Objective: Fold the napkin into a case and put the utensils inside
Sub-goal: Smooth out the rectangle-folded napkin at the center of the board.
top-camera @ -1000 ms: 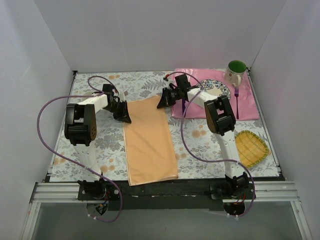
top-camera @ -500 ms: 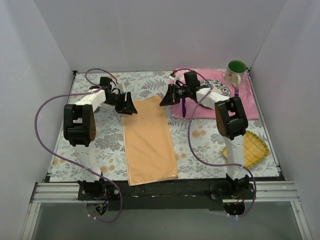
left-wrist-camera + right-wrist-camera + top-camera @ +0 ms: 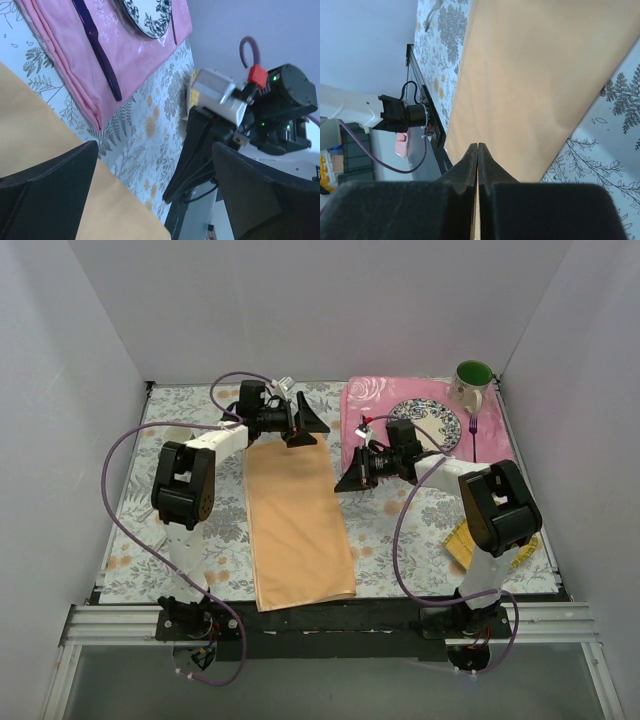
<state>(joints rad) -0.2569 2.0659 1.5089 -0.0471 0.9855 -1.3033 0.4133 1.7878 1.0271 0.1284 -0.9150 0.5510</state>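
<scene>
the table (image 3: 140,530) is covered by a pale cloth printed with grey ferns and orange blossoms. plain pale walls close it in on the left, the right and the far side. a metal rail (image 3: 320,622) runs along the near edge, where both arm bases are bolted, and purple cables loop off the arms.

the napkin (image 3: 298,525) lies flat as a long peach-orange strip. it runs from the near edge up the middle of the table, between the two arms.

the left gripper (image 3: 305,423) hangs over the strip's far end. its fingers (image 3: 50,185) are spread wide with nothing between them. the right gripper (image 3: 348,480) sits just beside the strip's right edge, and its wrist view looks down over the cloth. its fingers (image 3: 470,165) are pressed flat together and pinch nothing; whether the tips touch the cloth cannot be told.

at the far right lies a pink floral placemat (image 3: 495,455). on it are a black-and-white patterned plate (image 3: 450,430), the dark purple knife (image 3: 97,50) to the plate's left and the purple fork (image 3: 473,435) to its right. a green-lined mug (image 3: 472,380) stands at the mat's far corner. a yellow woven mat (image 3: 457,540) shows partly from behind the right arm.
</scene>
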